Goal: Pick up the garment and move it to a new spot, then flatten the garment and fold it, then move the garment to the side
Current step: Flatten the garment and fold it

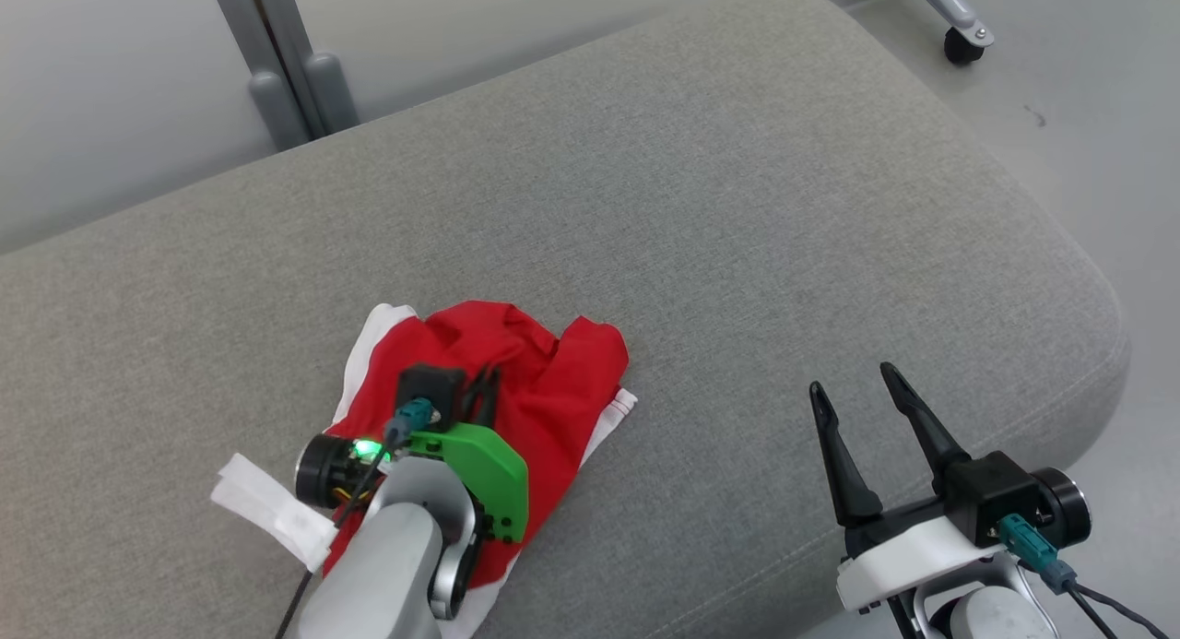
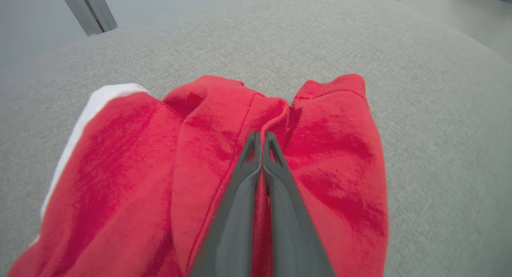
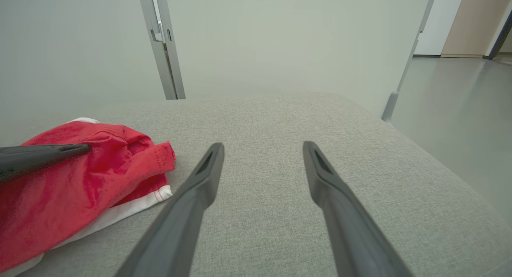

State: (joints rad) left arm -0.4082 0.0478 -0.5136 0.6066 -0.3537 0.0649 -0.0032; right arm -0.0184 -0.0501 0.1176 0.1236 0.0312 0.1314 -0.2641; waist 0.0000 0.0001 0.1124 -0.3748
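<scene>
Plainly, your left gripper (image 2: pixel 263 139) is clenched on a raised fold of the red garment (image 1: pixel 562 381), which lies crumpled at the near left of the grey cushion (image 1: pixel 737 206); the left wrist view shows that pinch close up. Your right gripper (image 1: pixel 853 381) hangs released over bare cushion, well apart from the garment; its wrist view shows the white hem (image 3: pixel 132 209).

The garment (image 1: pixel 553 390) lies on the cushion (image 1: pixel 737 206), left of the right gripper (image 1: pixel 853 379).
</scene>
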